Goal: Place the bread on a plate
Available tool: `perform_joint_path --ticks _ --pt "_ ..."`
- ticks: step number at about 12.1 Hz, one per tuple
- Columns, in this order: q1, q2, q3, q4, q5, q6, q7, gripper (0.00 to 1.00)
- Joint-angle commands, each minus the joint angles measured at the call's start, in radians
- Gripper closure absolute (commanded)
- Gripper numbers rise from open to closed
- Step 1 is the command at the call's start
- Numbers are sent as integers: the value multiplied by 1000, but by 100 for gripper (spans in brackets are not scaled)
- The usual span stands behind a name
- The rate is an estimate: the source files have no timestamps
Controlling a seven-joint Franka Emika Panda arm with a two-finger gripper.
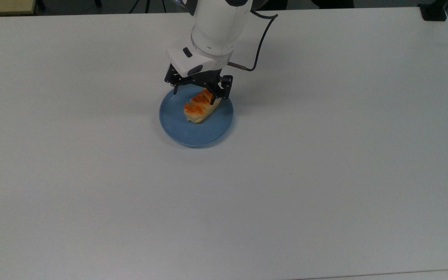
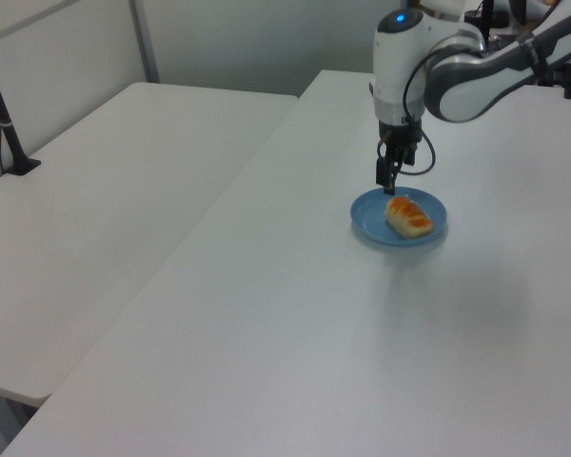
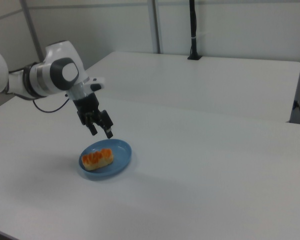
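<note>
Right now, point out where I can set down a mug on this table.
Nearly the whole table is bare: the broad stretches on either side of the plate and between it and the top view's bottom edge. Crowded only at the plate, which carries the bread, with the open gripper just above.
</note>
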Motion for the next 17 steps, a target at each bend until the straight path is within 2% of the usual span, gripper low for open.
perform_joint_path --ticks 1,2,4,6,9,10,12,14,16,17 --pt "-61 -82 -9 161 103 -214 -112 0" --pt "-89 -108 -12 223 157 -296 -201 0" --pt "-112 -139 -14 327 173 -424 -303 0" --pt "-131 -181 -17 365 187 -492 -429 0" --pt "-141 -215 -107 415 280 -527 -579 0" --pt "-143 -218 -121 423 285 -530 -625 0" --pt "-141 -216 -120 389 287 -489 -624 0" --pt "-140 -218 -118 366 288 -382 -540 0" --pt "-132 -215 -115 365 276 -380 -443 0" --pt "-129 -216 -115 360 276 -401 -437 0"
